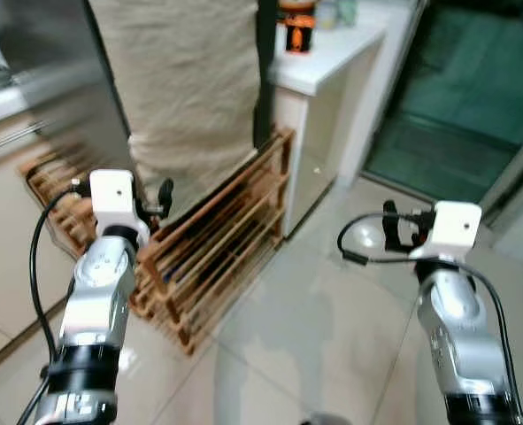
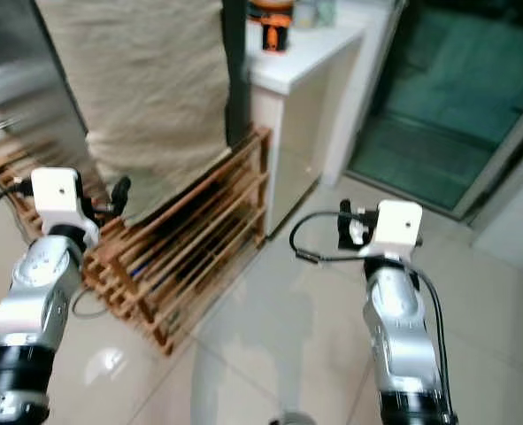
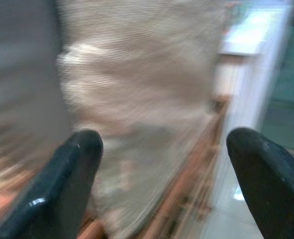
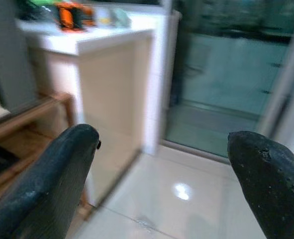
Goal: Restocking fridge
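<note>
Both pincers, left gripper (image 3: 161,184) and right gripper (image 4: 161,184), are hanging spread and empty while I'm facing a wooden rack (image 1: 217,239); nothing to restock is within reach, so I'm judging no hold yet.

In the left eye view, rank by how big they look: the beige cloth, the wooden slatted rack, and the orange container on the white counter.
1. Beige cloth, largest.
2. Wooden slatted rack, a little smaller in the picture, partly hidden by the cloth, so this order is unsure.
3. Orange container, by far smallest; it also stands farthest away.
</note>
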Controlling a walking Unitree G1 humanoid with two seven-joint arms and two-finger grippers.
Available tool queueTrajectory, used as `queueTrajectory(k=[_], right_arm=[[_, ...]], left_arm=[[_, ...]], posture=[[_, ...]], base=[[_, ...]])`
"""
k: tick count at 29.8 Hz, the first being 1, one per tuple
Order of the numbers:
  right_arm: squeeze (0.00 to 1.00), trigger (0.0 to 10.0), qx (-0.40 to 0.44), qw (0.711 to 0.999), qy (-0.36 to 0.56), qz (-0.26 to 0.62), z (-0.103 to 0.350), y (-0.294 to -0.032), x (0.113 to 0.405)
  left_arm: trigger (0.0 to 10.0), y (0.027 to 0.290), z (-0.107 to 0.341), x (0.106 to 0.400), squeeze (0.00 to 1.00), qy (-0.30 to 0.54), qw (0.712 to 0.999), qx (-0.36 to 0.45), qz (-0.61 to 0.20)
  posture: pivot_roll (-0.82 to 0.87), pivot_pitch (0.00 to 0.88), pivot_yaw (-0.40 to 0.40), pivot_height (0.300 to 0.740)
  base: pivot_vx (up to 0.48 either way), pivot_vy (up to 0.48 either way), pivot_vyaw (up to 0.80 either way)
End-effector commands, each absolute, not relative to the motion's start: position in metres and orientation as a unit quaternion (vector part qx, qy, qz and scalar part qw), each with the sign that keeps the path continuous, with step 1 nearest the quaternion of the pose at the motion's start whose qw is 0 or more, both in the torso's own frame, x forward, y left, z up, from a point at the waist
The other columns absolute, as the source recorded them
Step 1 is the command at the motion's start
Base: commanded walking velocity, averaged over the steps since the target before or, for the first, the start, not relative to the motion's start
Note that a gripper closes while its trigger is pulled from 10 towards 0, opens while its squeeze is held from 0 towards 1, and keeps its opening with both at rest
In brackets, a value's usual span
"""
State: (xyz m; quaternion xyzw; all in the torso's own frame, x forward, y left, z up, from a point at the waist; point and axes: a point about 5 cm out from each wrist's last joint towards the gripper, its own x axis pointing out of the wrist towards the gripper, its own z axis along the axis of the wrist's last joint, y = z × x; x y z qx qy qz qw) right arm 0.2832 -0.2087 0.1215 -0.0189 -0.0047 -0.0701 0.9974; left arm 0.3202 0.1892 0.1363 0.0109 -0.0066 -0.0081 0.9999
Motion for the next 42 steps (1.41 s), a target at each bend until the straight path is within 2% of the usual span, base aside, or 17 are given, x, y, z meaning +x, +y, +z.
queueTrajectory(k=[1,7,12,13,14,15,16,18,21,26,30,36,42], right_arm=[[1.00,10.0,-0.020,0.998,-0.020,-0.059,0.127,-0.202,0.285],[1.00,10.0,-0.023,0.998,-0.025,-0.046,0.129,-0.196,0.286],[1.00,10.0,-0.007,0.999,-0.028,-0.036,0.131,-0.190,0.283],[1.00,10.0,-0.008,0.999,-0.028,-0.033,0.132,-0.188,0.280],[1.00,10.0,-0.006,0.999,-0.027,-0.027,0.132,-0.186,0.277],[1.00,10.0,-0.004,0.999,-0.024,-0.021,0.132,-0.183,0.274],[0.99,10.0,-0.002,1.000,-0.018,-0.012,0.130,-0.181,0.268],[1.00,10.0,0.026,1.000,0.006,-0.011,0.127,-0.179,0.256],[0.99,10.0,0.024,1.000,-0.001,0.001,0.134,-0.177,0.253],[0.99,10.0,0.021,1.000,-0.013,-0.005,0.139,-0.177,0.261],[0.99,10.0,-0.010,0.999,-0.044,0.012,0.153,-0.172,0.272],[0.99,10.0,-0.003,0.999,-0.044,0.010,0.157,-0.172,0.280],[0.99,10.0,0.000,0.999,-0.042,0.007,0.155,-0.171,0.277]], left_arm=[[10.0,0.197,0.143,0.320,1.00,-0.019,1.000,0.015,0.002],[10.0,0.198,0.146,0.319,1.00,-0.032,0.999,0.024,0.009],[10.0,0.190,0.153,0.318,1.00,-0.049,0.999,0.014,-0.005],[10.0,0.186,0.153,0.317,0.92,-0.048,0.999,0.015,-0.015],[10.0,0.182,0.154,0.316,0.55,-0.047,0.998,0.013,-0.025],[10.0,0.179,0.154,0.315,0.00,-0.046,0.998,0.020,-0.032],[10.0,0.173,0.152,0.313,0.00,-0.033,0.997,0.061,-0.042],[10.0,0.161,0.149,0.304,0.00,-0.014,0.996,0.063,-0.069],[10.0,0.149,0.152,0.297,0.00,-0.020,0.995,0.035,-0.088],[10.0,0.146,0.160,0.303,0.00,-0.040,0.996,-0.003,-0.081],[10.0,0.133,0.182,0.319,0.00,-0.073,0.992,-0.028,-0.097],[10.0,0.110,0.195,0.342,0.00,-0.082,0.988,-0.036,-0.126],[10.0,0.114,0.198,0.366,0.00,-0.071,0.994,-0.011,-0.080]], posture=[[-0.15,0.006,0.022,0.740],[-0.14,0.013,0.013,0.740],[-0.14,0.015,0.009,0.740],[-0.14,0.015,0.009,0.740],[-0.15,0.016,0.009,0.740],[-0.14,0.021,0.014,0.740],[-0.14,0.021,0.014,0.740],[-0.14,0.023,0.013,0.740],[-0.15,0.029,0.017,0.740],[-0.16,0.019,0.022,0.740],[-0.16,0.015,0.016,0.740],[-0.17,0.008,0.014,0.740],[-0.20,0.004,0.033,0.740]], base=[[0.000,0.439,-0.76],[0.000,0.439,-0.75],[0.000,0.437,0.00],[0.000,0.450,0.00],[0.000,0.469,0.00],[0.000,0.000,0.00],[0.000,0.000,0.00],[0.000,0.000,0.00],[0.000,0.000,0.00],[0.000,0.000,0.00],[0.000,0.000,0.00],[0.000,0.000,0.00],[0.000,0.000,0.00]])
